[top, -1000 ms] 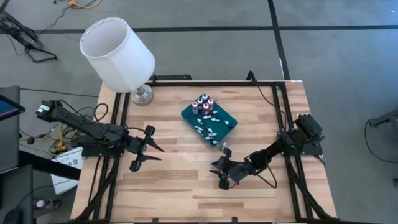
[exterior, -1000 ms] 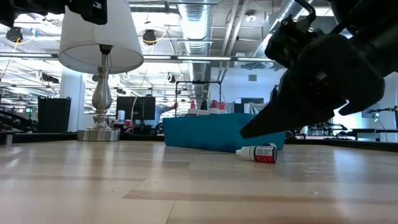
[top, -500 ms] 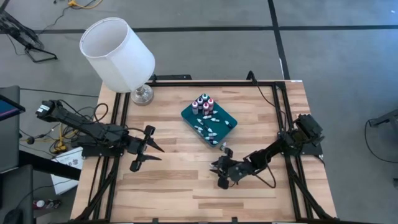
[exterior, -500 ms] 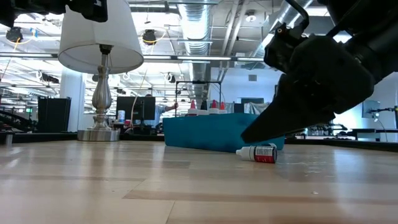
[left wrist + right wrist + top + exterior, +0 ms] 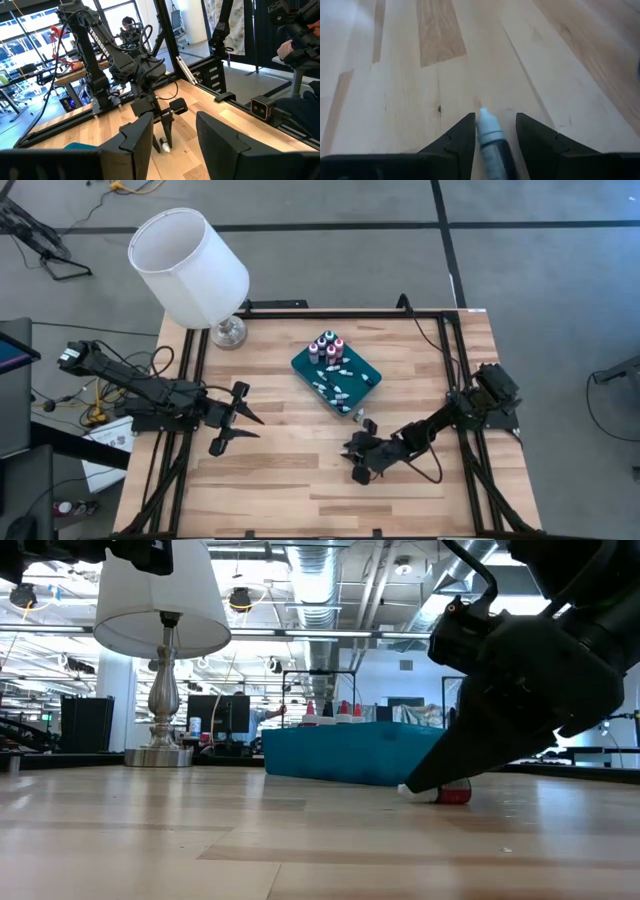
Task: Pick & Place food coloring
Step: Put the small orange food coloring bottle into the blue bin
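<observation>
bench (image 5: 300, 470): pale wooden top inside a black frame
tray (image 5: 368, 375): teal, set at an angle near the bench's middle
food coloring (image 5: 327, 346): small bottles standing in a cluster at the tray's far end, others lying flat in the near part
lamp (image 5: 188, 266): white shade, metal base at the far left corner of the bench
left gripper (image 5: 248, 429): over the left half, fingers spread apart, holding nothing
right gripper (image 5: 353, 452): low over the bench, just beside the tray's near corner
</observation>
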Action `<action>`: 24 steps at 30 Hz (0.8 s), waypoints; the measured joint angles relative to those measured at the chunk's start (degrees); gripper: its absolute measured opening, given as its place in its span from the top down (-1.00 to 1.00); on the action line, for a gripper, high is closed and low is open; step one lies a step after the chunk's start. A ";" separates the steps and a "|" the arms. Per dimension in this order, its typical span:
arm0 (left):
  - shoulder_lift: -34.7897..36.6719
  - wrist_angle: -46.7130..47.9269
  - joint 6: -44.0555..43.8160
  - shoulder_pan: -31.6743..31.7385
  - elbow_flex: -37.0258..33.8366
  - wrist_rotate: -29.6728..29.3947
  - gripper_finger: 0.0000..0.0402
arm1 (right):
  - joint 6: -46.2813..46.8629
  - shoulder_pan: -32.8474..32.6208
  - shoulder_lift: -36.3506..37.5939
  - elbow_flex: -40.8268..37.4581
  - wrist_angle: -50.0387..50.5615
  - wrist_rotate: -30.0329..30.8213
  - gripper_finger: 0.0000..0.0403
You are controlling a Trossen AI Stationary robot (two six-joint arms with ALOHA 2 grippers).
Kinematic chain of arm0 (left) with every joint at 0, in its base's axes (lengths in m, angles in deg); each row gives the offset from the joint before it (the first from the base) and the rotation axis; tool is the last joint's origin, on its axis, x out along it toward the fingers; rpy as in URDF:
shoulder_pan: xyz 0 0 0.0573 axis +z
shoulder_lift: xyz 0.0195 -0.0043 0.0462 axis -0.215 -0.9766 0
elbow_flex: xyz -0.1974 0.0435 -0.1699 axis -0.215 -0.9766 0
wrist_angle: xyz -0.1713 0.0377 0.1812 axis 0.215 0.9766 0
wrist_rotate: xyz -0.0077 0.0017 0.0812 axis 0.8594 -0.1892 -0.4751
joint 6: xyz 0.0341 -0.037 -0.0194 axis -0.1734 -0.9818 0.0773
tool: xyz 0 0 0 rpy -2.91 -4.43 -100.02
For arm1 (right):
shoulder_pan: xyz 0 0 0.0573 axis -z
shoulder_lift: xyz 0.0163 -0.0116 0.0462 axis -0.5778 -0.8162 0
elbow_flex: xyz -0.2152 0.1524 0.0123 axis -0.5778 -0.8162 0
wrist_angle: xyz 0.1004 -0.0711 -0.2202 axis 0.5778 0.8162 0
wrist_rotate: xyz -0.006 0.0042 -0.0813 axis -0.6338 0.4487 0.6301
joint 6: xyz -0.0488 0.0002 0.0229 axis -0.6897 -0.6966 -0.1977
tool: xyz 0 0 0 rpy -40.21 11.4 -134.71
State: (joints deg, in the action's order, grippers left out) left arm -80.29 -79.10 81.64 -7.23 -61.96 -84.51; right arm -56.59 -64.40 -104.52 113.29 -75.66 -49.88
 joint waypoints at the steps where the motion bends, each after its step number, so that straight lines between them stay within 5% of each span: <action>1: 0.00 0.00 0.00 -0.02 0.00 0.00 0.28 | -0.02 -0.03 0.01 0.00 0.31 -0.13 0.34; 24: 0.00 0.38 0.17 0.00 0.02 0.02 0.28 | -0.04 -0.76 0.23 0.16 5.66 -2.34 0.44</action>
State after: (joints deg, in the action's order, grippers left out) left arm -80.30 -78.73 81.82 -7.22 -61.94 -84.49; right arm -56.64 -65.17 -104.29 113.44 -70.00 -52.21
